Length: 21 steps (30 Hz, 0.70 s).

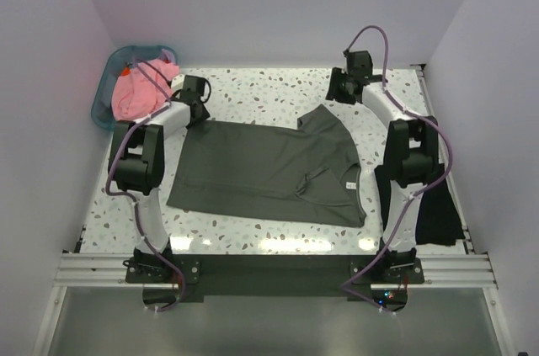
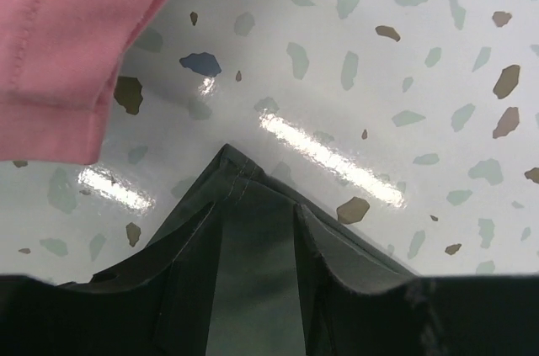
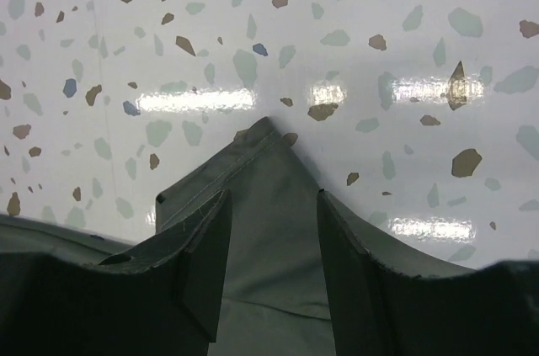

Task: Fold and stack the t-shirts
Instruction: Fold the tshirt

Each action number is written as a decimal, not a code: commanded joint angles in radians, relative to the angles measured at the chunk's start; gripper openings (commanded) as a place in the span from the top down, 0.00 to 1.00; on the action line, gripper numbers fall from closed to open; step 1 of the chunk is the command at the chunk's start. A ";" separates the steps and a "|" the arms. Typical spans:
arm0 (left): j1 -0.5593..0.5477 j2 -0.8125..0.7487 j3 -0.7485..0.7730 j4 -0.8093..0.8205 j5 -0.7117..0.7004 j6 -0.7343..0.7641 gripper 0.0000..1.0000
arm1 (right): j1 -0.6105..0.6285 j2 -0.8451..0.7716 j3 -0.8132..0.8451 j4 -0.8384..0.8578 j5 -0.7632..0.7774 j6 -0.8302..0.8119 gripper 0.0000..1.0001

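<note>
A dark olive-grey t-shirt point(image 1: 269, 167) lies spread flat on the speckled table. My left gripper point(image 1: 202, 110) is open at the shirt's far left hem corner. In the left wrist view the two fingers point(image 2: 257, 217) straddle that corner point(image 2: 240, 179). My right gripper point(image 1: 337, 91) is open at the far sleeve. In the right wrist view its fingers point(image 3: 274, 196) straddle the sleeve tip point(image 3: 265, 154). A salmon-pink shirt point(image 1: 139, 87) lies in the basket, and its edge shows in the left wrist view point(image 2: 59, 45). A black shirt point(image 1: 438, 204) lies at the table's right edge.
A teal plastic basket point(image 1: 105, 91) stands at the far left corner of the table point(image 1: 269, 91). White walls close in the left, back and right sides. A metal rail point(image 1: 269, 268) carries both arm bases at the near edge.
</note>
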 commanded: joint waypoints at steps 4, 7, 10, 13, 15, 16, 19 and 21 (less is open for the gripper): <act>-0.001 0.042 0.031 0.020 -0.049 -0.052 0.57 | -0.004 0.059 0.044 0.010 0.003 -0.059 0.52; -0.001 0.050 0.028 0.025 -0.066 -0.061 0.60 | -0.005 0.088 0.052 0.003 0.005 -0.076 0.52; -0.001 0.063 0.032 0.026 -0.061 -0.066 0.63 | -0.004 0.110 0.058 -0.004 0.020 -0.085 0.52; -0.001 0.077 0.036 0.020 -0.055 -0.076 0.69 | -0.004 0.131 0.070 -0.007 0.015 -0.090 0.52; -0.001 0.080 0.034 0.019 -0.051 -0.078 0.72 | -0.004 0.142 0.073 -0.010 0.012 -0.088 0.52; 0.000 0.082 0.032 0.019 -0.049 -0.079 0.74 | -0.004 0.151 0.075 -0.009 0.000 -0.087 0.52; 0.000 0.080 0.023 0.022 -0.046 -0.081 0.78 | 0.001 0.167 0.078 -0.013 -0.008 -0.085 0.53; 0.002 0.079 0.016 0.028 -0.041 -0.081 0.83 | 0.007 0.174 0.084 -0.024 0.006 -0.084 0.55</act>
